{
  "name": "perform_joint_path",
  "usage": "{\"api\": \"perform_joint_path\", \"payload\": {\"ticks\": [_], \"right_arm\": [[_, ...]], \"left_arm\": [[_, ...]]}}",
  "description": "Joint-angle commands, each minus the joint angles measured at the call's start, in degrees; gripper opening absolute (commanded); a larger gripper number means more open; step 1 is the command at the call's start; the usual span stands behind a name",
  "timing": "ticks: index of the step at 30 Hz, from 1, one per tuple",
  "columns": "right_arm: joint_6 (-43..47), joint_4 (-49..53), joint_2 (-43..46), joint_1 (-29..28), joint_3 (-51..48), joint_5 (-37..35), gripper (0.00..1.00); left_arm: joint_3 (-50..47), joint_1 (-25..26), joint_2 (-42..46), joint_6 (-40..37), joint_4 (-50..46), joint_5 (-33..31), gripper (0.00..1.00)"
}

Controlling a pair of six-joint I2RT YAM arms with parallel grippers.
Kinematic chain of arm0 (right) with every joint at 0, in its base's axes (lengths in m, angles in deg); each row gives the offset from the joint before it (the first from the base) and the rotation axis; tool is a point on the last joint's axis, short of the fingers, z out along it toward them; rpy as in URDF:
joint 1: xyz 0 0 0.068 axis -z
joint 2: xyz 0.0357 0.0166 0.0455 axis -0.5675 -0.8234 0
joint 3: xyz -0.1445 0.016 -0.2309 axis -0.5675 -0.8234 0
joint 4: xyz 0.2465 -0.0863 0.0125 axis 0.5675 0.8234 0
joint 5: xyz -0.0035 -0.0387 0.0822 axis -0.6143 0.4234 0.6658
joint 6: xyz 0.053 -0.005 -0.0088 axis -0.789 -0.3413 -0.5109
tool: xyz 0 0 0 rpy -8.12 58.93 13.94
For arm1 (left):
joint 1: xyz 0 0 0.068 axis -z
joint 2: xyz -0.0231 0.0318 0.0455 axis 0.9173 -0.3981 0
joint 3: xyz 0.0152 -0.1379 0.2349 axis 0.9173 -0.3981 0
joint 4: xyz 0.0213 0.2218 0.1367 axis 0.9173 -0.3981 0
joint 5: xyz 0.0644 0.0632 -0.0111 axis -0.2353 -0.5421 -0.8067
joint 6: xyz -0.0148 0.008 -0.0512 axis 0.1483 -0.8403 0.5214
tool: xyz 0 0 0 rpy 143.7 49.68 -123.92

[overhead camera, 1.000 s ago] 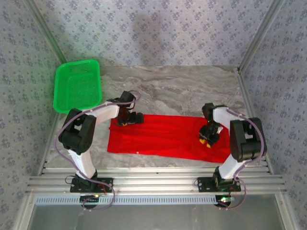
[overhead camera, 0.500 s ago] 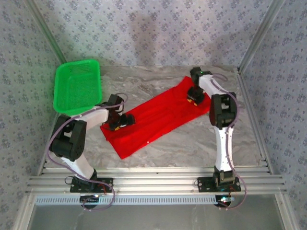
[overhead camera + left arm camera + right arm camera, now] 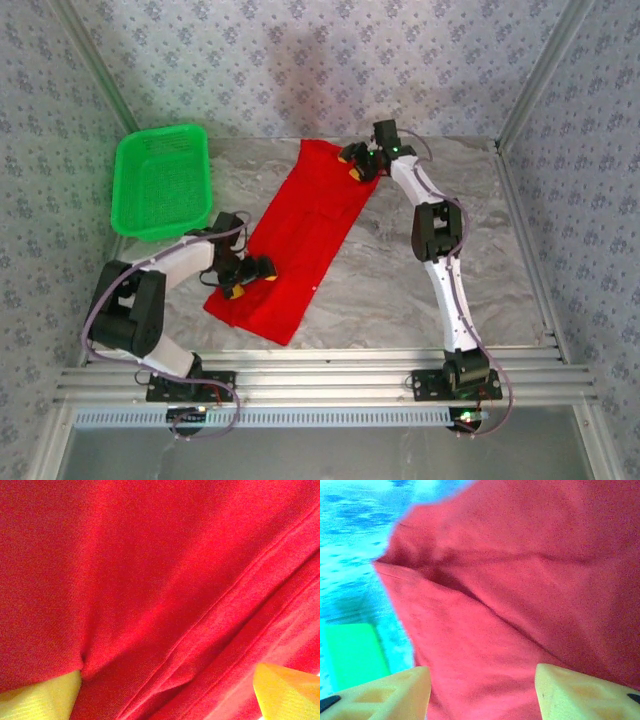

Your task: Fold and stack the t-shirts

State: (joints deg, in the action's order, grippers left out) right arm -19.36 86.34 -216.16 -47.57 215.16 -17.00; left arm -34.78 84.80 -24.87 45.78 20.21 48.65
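The red t-shirt (image 3: pixel 300 230) lies folded into a long strip, running diagonally from the far middle of the table to the near left. My left gripper (image 3: pixel 248 278) rests on its near-left end. In the left wrist view the left gripper (image 3: pixel 165 700) is open, its yellow fingertips (image 3: pixel 40 700) wide apart, with creased red cloth (image 3: pixel 150 580) spread between them. My right gripper (image 3: pixel 357 165) is stretched out to the strip's far end. In the right wrist view the right gripper (image 3: pixel 482 695) is open over the cloth (image 3: pixel 520 580), close to a corner of it.
A green mesh basket (image 3: pixel 160 180) stands at the far left, partly off the marble table (image 3: pixel 420 270), and shows as a green patch (image 3: pixel 355 652) in the right wrist view. Patterned walls and metal posts enclose the table. An aluminium rail runs along the near edge.
The shirt strip has swung from lying crosswise to pointing diagonally away. The right arm carried its end to the far middle and its jaws widened. The left gripper shifted to the near left.
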Motion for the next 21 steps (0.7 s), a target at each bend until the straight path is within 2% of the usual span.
{"api": "perform_joint_path", "payload": {"ticks": [1,7,13,18,21], "right_arm": [[3.29,-1.96,8.86,0.68,2.07,5.95,0.63],[13.54,8.63,29.07,1.13,-14.74,3.0,0.66],[15.62,11.81,45.53,-1.11,-37.57,-3.38,0.67],[12.04,6.32,50.88,-4.78,-54.39,-6.16,0.66],[8.83,3.19,49.76,-7.86,-58.06,-9.65,0.65]], "left_arm": [[0.02,0.11,4.61,2.54,-8.59,4.15,0.91],[10.08,-0.12,10.95,1.29,-12.88,2.85,0.93],[18.26,-1.57,4.69,-3.83,-15.17,-2.15,0.93],[21.64,-2.09,-3.29,-7.27,-12.8,-5.69,0.92],[22.61,-2.09,-7.24,-9.54,-11.62,-7.59,0.92]]}}
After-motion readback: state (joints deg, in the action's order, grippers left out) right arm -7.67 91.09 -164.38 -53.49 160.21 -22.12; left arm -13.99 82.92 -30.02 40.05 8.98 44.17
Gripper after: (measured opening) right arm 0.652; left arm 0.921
